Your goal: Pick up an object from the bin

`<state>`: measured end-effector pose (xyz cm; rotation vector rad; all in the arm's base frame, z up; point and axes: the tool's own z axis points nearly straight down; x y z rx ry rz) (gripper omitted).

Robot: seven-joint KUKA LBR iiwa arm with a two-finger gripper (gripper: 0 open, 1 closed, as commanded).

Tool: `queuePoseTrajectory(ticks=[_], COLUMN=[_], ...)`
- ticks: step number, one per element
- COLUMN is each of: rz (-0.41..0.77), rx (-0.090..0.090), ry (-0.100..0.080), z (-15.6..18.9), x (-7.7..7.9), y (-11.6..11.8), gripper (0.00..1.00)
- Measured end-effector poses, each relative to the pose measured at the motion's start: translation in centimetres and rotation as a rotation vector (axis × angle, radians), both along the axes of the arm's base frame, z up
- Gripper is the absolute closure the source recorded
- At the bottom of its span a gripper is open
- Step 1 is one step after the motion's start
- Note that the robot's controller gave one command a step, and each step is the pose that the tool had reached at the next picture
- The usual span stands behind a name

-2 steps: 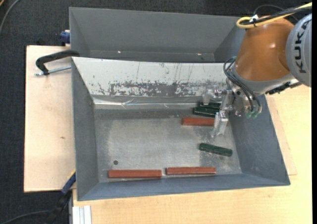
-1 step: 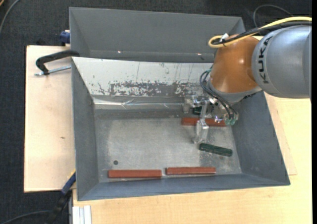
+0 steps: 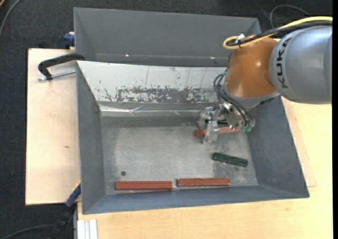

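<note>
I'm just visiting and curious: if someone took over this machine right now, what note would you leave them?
Gripper: low at the right rear of the bin, over a reddish stick; grip unclear.
Dark green pen-like thing lies just in front of it.
Along the front wall: left front stick, right front stick, both reddish.
Done: nothing lifted out.
Left: secure one thing and raise it.

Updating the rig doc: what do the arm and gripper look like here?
The arm is a thick, rounded silver-grey link with part of dark KUKA lettering down its side. An orange cover caps the wrist. A yellow cable loops over the top, and dark cables hang bundled under the cover. The gripper is a small metal-grey assembly.
</note>
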<state>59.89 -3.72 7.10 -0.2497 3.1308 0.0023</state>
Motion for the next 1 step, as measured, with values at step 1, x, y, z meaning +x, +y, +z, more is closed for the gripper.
queuePoseTrajectory(ticks=[1], rz=[0.393], rx=[-0.004], ry=[-0.012], z=[13.71], x=[-0.48], y=[-1.48], gripper=[1.00])
